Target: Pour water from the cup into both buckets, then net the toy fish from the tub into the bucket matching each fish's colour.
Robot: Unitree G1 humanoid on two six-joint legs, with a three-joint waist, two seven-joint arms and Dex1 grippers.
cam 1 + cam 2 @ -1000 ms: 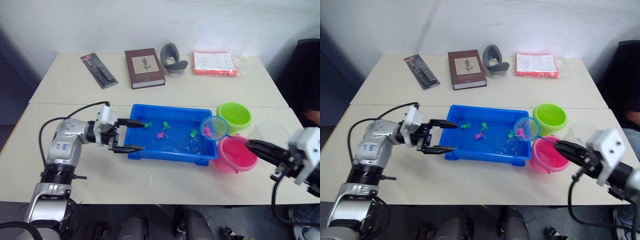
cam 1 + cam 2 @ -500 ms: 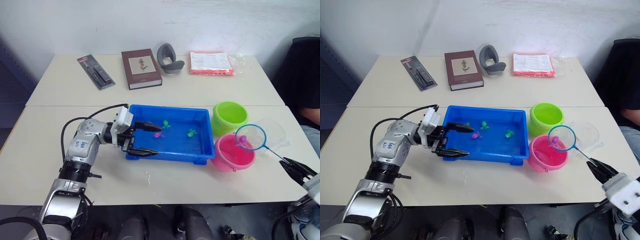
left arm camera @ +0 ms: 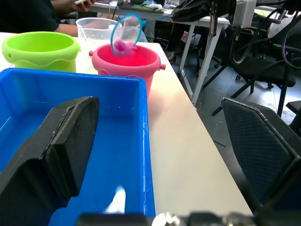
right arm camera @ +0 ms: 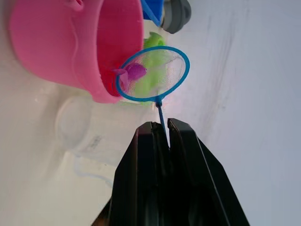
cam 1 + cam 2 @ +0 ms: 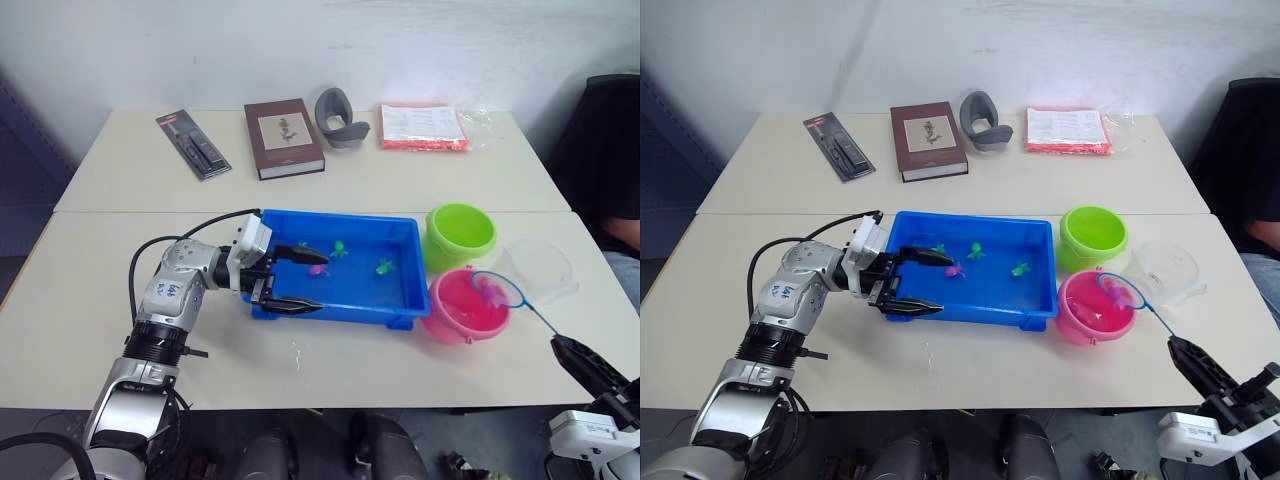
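The net (image 4: 153, 74) handle vanishes between the right gripper (image 4: 160, 126) fingers, so its end is hidden. The cup (image 3: 96, 29) sits partly behind the pink bucket (image 3: 127, 59). The green fish (image 5: 384, 266) are too small to show detail.

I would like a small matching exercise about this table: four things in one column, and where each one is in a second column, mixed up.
Things:
1. net
2. clear cup
3. brown book
4. left gripper

Places:
A. at the tub's left end
B. on the far table
C. above the pink bucket
D. right of the green bucket

Pairs: 1-C, 2-D, 3-B, 4-A
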